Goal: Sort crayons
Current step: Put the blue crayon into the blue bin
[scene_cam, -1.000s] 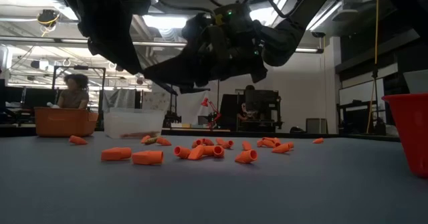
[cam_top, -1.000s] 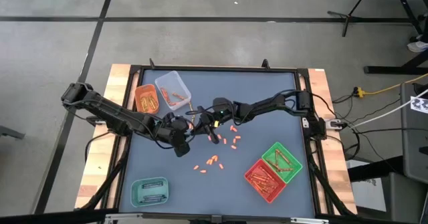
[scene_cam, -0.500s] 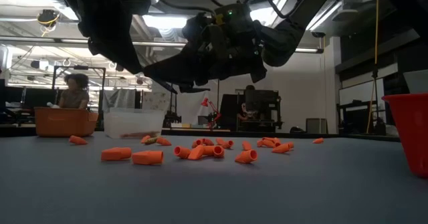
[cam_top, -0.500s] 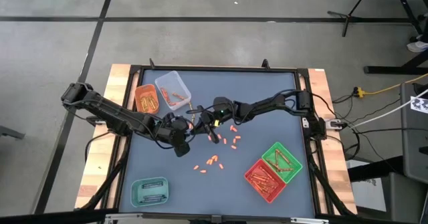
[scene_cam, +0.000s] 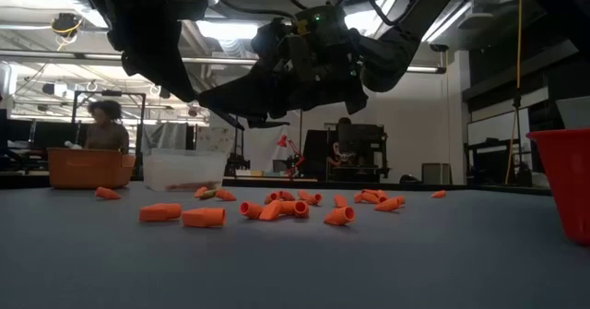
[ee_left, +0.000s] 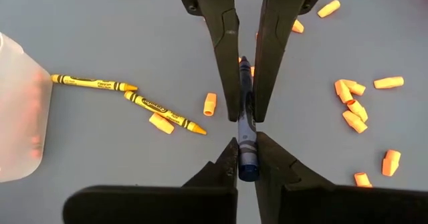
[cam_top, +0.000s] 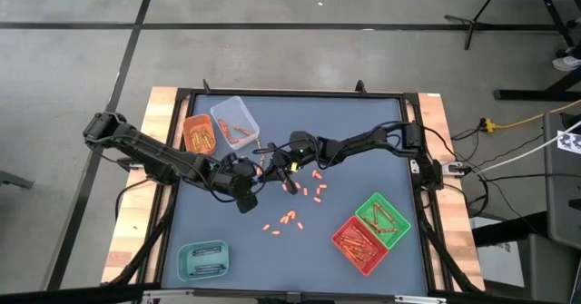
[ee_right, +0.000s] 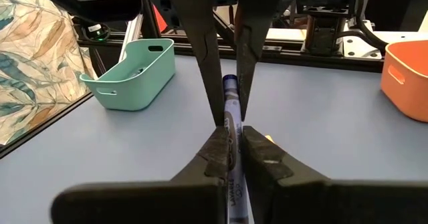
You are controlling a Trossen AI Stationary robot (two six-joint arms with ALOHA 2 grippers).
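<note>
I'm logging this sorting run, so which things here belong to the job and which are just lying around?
Job:
- blue crayon, gripped by both end effectors, left and right
- two yellow crayons
- teal tray
- red tray

Lying about:
- orange caps
- person behind the table

Left gripper point(ee_left: 246, 158) clamped on blue crayon point(ee_left: 245, 120); right gripper's fingers point(ee_left: 224, 50) pinch its other end. Two yellow crayons point(ee_left: 127, 95) on table, orange bits point(ee_left: 352, 105) scattered around.

You have five trays on the grey surface point(cam_top: 363, 141): orange tray point(cam_top: 199, 133), clear tray point(cam_top: 236, 122), teal tray point(cam_top: 202, 259), green tray point(cam_top: 382, 218) and red tray point(cam_top: 359, 244). A person point(scene_cam: 106, 129) sits in the room beyond.
</note>
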